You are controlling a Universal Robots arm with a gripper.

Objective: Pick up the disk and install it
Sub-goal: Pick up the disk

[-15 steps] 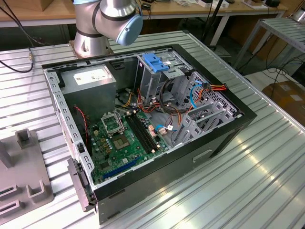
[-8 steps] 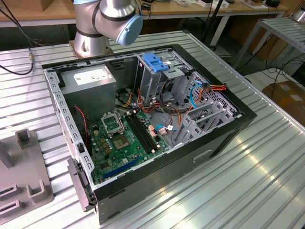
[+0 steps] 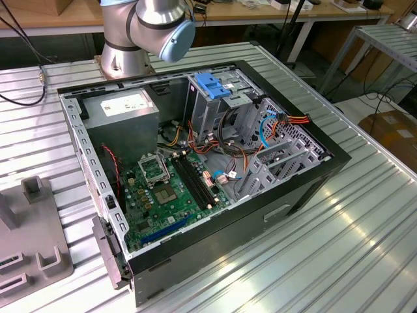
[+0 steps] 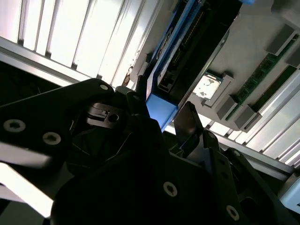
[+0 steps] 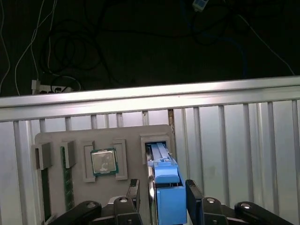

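First wrist view: the disk (image 5: pixel 167 199) inside the open tool (image 5: pixel 163 183), ungripped.

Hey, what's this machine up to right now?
A robot arm is working on fitting a disk into an open computer case. In the first wrist view its tool is right at the blue-railed disk. The disk stands at a slot in a grey tray, near a chip. The disk is not yet in the case.
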